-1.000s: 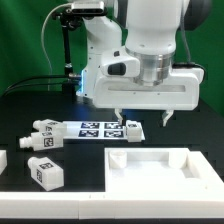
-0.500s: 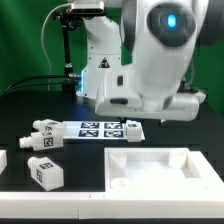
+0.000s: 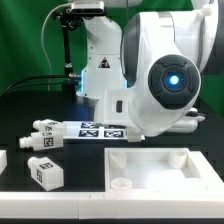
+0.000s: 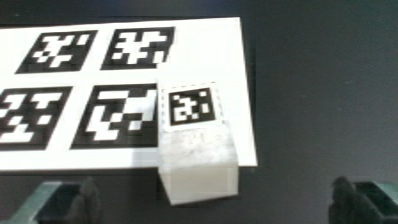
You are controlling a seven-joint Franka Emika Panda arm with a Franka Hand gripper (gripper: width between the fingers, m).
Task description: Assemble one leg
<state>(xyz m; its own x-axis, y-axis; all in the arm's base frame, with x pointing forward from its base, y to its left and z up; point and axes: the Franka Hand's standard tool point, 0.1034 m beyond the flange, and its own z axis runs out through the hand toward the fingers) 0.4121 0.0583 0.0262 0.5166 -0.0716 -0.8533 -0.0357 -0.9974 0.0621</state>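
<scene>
We saw the tool point(image 4: 214, 204) spread wide, holding nothing, over a leg point(image 4: 199, 140) lying tag-up at a corner of the marker board point(image 4: 89, 85) on the dark tabletop point(image 4: 329, 90)

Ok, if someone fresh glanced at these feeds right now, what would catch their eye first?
In the exterior view, the bulky white arm with its glowing blue light fills the exterior view's right, bent low over the marker board. In the wrist view, the leg with its tag lies at that board's edge, centred between the fingers of the open gripper. The large white panel lies nearest the exterior camera.
</scene>
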